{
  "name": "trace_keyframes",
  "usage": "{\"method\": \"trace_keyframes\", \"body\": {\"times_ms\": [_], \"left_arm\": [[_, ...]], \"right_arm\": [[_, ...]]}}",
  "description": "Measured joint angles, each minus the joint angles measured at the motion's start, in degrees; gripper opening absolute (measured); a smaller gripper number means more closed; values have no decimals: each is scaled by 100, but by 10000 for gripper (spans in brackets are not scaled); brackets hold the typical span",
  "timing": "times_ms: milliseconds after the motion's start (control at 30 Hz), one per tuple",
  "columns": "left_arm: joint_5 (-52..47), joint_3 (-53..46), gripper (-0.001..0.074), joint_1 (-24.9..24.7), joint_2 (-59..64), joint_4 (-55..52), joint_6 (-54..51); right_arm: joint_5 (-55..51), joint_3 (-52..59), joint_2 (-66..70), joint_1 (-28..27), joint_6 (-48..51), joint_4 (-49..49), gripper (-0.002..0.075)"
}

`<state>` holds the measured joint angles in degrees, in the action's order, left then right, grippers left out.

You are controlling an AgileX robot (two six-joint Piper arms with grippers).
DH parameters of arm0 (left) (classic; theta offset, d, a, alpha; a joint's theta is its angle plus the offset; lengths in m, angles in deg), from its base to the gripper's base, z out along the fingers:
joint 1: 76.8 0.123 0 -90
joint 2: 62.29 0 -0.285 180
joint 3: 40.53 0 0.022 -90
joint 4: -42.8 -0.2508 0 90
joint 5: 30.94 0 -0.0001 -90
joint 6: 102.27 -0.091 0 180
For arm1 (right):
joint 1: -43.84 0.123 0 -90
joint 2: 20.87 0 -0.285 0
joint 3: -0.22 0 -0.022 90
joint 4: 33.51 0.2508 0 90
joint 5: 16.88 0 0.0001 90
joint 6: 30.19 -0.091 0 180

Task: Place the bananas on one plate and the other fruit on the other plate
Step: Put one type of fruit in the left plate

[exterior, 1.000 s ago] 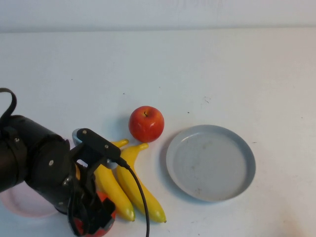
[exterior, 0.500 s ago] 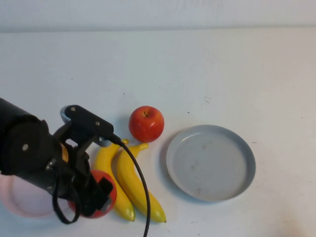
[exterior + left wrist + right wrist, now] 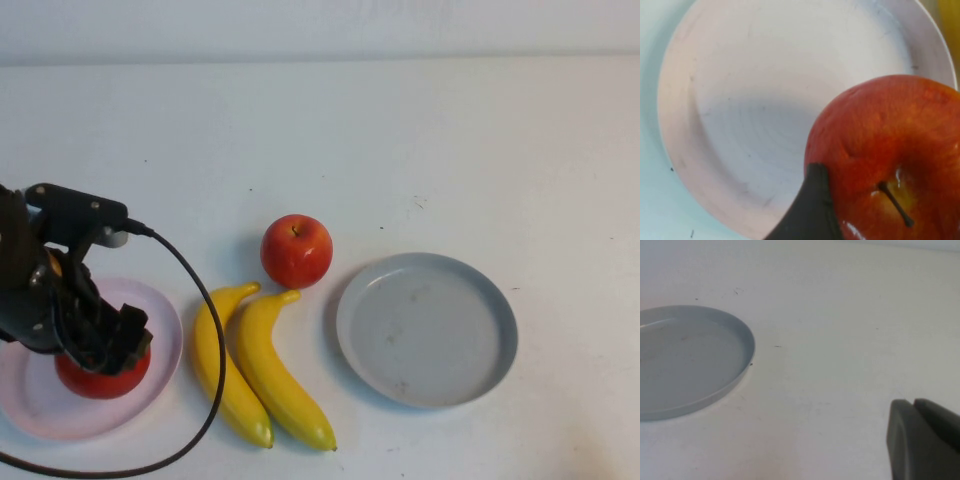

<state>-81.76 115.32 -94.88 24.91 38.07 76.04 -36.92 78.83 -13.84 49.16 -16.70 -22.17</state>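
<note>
Bananas [image 3: 255, 365]: two of them, smooth, curved, glossy yellow with greenish tips, lying side by side and touching on the white table [image 3: 450, 140], just left of the grey plate [image 3: 427, 328]. Neither one is on a plate.

Apples: two as well, round and shiny red with faint yellow flecks. One loose apple [image 3: 296, 250] sits on the table just up-left of the grey plate, right by the banana tips, stem dimple up. The other, the held apple [image 3: 100, 375], is over the right part of the pink plate [image 3: 40, 410], which is well to the left of the grey plate, past the bananas. Can't tell if it's resting on the pink plate or hanging just above it.

Plates: two, both round and shallow with a raised rim. Grey one is a dull grey-blue with faint scuffs and has nothing in it. Pink one is pale and matte, with a few light marks in the left wrist view.

Left gripper [image 3: 98, 350] is clamped around the held apple from above, fingers spread wide on it; in the wrist view a dark fingertip [image 3: 812, 210] presses on the apple's skin near the thin stem.

Right gripper [image 3: 925, 440] is clenched tight with nothing in it, hovering over bare table to the right of the grey plate.
</note>
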Motion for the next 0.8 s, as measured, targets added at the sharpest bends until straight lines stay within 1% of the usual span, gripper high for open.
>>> {"method": "trace_keyframes", "body": {"times_ms": [100, 167, 233, 400, 567, 700, 800], "left_arm": [[125, 0, 584, 5, 88, -39, 0], [223, 0, 634, 5, 123, -122, 21], [285, 0, 666, 5, 150, -223, 169], [297, 0, 668, 5, 189, -393, 505], [262, 147, 668, -8, 50, -345, 553], [361, 668, 668, -241, -30, -94, 478], [525, 1152, 669, -484, 243, 15, 296]], "right_arm": [[0, 0, 0, 0, 0, 0, -15], [0, 0, 0, 0, 0, 0, -15], [0, 0, 0, 0, 0, 0, -15], [0, 0, 0, 0, 0, 0, -15], [0, 0, 0, 0, 0, 0, -15], [0, 0, 0, 0, 0, 0, -15], [0, 0, 0, 0, 0, 0, -15]]}}
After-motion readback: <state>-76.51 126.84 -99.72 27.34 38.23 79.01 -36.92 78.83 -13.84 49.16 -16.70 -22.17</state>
